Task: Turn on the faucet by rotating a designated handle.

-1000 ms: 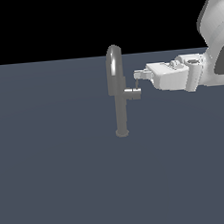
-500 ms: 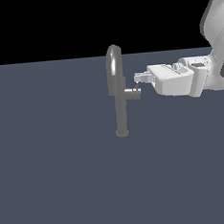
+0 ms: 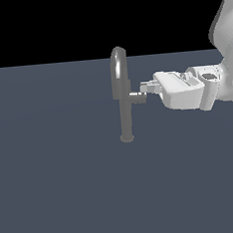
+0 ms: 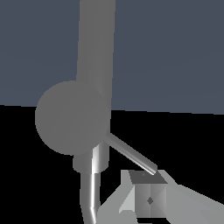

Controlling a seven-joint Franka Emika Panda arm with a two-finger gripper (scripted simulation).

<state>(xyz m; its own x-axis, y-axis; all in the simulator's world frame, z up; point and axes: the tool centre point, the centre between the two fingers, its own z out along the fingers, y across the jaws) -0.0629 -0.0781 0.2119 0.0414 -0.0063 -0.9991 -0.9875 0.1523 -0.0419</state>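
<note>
The grey faucet (image 3: 122, 100) stands upright on the dark floor, its arched spout on top. The handle (image 3: 137, 97) is a short stub that juts from the column toward the exterior view's right. My gripper (image 3: 144, 87) lies level on that side, with its tips just above and beside the stub's end. It looks shut and holds nothing. In the wrist view the stub's round end (image 4: 72, 117) faces me in front of the faucet column (image 4: 94, 48). The thin lever rod (image 4: 131, 154) slants from the stub to my fingertips (image 4: 148, 199) and its end touches them.
The white arm (image 3: 224, 64) reaches in from the exterior view's right edge. The flat dark grey floor (image 3: 60, 193) runs around the faucet's round base flange (image 3: 126, 138). Nothing else stands in view.
My gripper has come down and slightly toward the exterior view's right, from above the stub's end to just beside it. The faucet column has not moved.
</note>
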